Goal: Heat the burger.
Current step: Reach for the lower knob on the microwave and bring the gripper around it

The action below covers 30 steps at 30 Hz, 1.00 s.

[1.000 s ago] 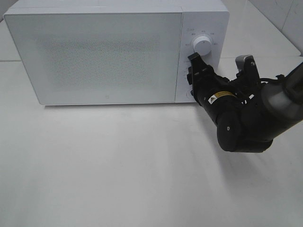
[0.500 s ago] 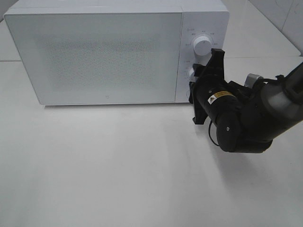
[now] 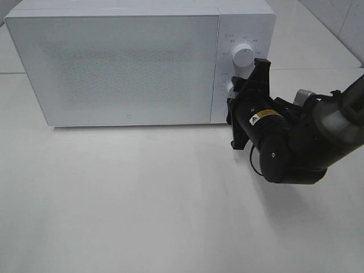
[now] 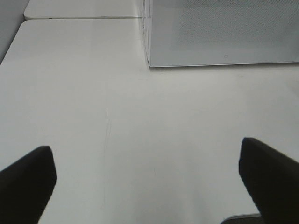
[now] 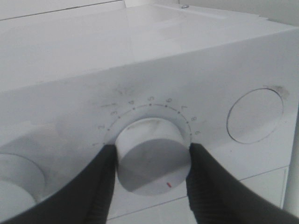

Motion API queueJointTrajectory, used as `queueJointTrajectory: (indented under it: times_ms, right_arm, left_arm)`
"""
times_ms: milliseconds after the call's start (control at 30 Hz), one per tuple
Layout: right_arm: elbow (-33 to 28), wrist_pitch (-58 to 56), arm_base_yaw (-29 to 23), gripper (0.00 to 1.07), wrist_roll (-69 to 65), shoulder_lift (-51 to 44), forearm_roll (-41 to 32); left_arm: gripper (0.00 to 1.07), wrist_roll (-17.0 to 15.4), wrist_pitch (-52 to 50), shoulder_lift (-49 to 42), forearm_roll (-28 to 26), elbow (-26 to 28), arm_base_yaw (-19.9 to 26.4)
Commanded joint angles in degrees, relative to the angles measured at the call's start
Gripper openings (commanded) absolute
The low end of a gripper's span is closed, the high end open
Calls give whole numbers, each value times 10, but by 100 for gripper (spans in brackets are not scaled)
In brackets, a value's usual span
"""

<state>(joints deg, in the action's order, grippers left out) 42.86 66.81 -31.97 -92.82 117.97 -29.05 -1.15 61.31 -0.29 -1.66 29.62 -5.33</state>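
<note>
The white microwave point(image 3: 125, 62) stands at 11 o'clock on the table point(image 3: 142, 199) with its door point(image 3: 114, 68) closed, and the burger shows in no view, so I cannot tell where it is. The right gripper point(image 5: 150, 161) reaches in from 4 o'clock and clamps its two black fingers point(image 5: 100, 182) on either side of the lower dial point(image 5: 149, 149), which sits at 6 o'clock of the upper dial point(image 3: 243, 55) on the control panel. The left gripper point(image 4: 149, 179) hangs with its jaws spread wide over bare table, holding nothing, the microwave's front corner ahead of it.
</note>
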Motion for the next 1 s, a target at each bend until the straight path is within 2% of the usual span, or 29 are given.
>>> queueJointTrajectory:
  times_ms: [33,167,433,700,767,800,867,1000]
  right_arm:
    - [32,132,-7,5,-4,-7,85]
    - [32,132,-7,6,-1,-7,84]
    - [32,132,-7,10,9,-7,37]
    - [32,132,-7,21,26,-7,-19]
    - [32,132,-7,32,26,-7,-23]
    - [32,132,-7,32,26,-7,-23]
    - [31,132,-7,41,32,-7,-25]
    - [30,132,-7,47,41,-7,-30]
  left_arm:
    - [100,-1,1,-9,-4,0,1]
    - [100,-1,1,-9,-4,0,1]
    - [100,-1,1,-9,-4,0,1]
    - [100,-1,1,-9,-4,0,1]
    - [100,-1,1,-9,-4,0,1]
    - [100,-1,1,-9,-4,0,1]
    - [100,-1,1,-9,-4,0,1]
    - [100,-1,1,-9,-4,0,1]
